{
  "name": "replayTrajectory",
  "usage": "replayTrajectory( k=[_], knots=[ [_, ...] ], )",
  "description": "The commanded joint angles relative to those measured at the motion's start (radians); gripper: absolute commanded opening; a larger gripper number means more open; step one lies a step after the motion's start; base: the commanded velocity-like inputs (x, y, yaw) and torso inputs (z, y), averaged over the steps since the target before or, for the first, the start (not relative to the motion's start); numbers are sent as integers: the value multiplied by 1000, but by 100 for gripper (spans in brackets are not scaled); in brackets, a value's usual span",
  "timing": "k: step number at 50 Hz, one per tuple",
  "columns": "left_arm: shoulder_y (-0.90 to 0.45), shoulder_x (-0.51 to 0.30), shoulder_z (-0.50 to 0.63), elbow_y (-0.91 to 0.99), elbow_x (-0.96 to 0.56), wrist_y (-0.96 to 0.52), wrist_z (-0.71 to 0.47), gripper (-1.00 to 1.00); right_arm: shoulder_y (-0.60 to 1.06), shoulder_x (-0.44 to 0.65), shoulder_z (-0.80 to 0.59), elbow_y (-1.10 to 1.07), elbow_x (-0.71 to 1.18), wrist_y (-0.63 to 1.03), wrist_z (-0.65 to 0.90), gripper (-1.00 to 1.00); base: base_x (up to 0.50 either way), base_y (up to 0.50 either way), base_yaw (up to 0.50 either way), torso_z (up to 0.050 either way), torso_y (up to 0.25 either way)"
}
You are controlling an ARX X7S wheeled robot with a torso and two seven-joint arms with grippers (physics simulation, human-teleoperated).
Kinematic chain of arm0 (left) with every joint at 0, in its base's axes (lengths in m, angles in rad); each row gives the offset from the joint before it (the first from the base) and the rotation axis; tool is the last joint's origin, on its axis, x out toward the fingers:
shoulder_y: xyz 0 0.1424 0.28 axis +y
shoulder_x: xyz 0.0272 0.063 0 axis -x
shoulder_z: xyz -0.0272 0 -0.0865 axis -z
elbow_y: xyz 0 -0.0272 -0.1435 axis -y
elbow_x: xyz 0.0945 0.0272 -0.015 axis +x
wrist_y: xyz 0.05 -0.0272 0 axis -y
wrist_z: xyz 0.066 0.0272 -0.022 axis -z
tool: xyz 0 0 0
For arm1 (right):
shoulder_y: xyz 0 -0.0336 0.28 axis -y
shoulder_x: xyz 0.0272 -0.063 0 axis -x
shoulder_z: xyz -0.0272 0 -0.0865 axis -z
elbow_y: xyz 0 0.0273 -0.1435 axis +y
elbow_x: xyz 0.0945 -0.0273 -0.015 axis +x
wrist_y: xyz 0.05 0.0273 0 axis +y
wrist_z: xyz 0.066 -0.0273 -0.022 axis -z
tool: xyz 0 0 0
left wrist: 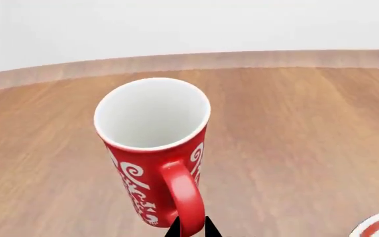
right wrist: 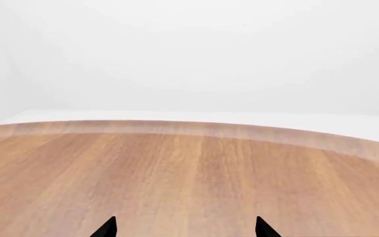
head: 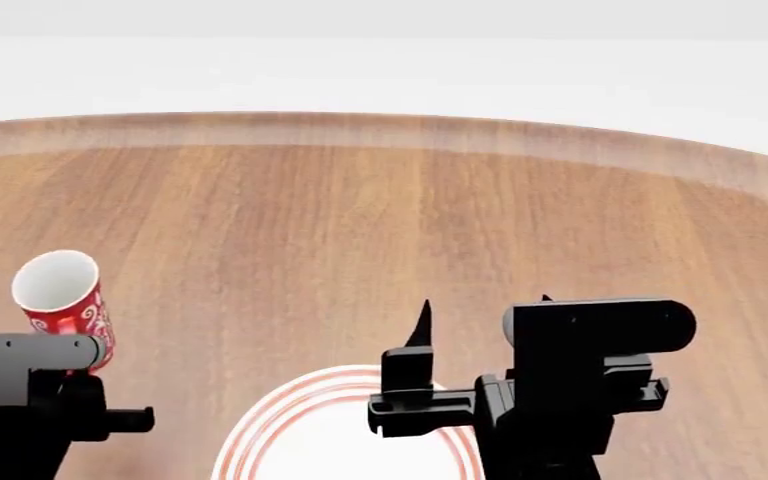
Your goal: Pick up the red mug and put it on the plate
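Left end effector (left wrist: 189, 228) pinches the handle of the slim red mug with white ornament (left wrist: 153, 148).
Right end effector (right wrist: 186, 228) is spread over the wooden bench (right wrist: 196, 177); the red-ringed white plate (head: 344, 425) lies between them.

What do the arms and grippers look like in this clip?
Both arms are matte black and blocky, with boxy wrist housings and no visible cables or markings. The left gripper and right gripper end in thin, pointed black fingers.
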Motion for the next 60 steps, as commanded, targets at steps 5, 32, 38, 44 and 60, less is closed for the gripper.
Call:
replayTrajectory(
  k=[5,32,38,44,60],
  knots=[
    [26,47,130,136,10,-71,80,-100,10,1,1,7,11,2,10,100,0,0,0,0,0],
    [90,88,309,270,-37,-134,170,-100,15,9,2,8,29,-1,22,100,0,0,0,0,0],
    [93,92,338,249,-59,-127,191,-100,16,10,0,10,33,-2,24,100,0,0,0,0,0],
    [91,93,363,230,-79,-121,206,-100,18,12,-1,8,38,0,27,100,0,0,0,0,0],
    [73,92,417,172,-127,-122,233,-100,13,20,0,7,48,-6,33,100,0,0,0,0,1]
  ],
)
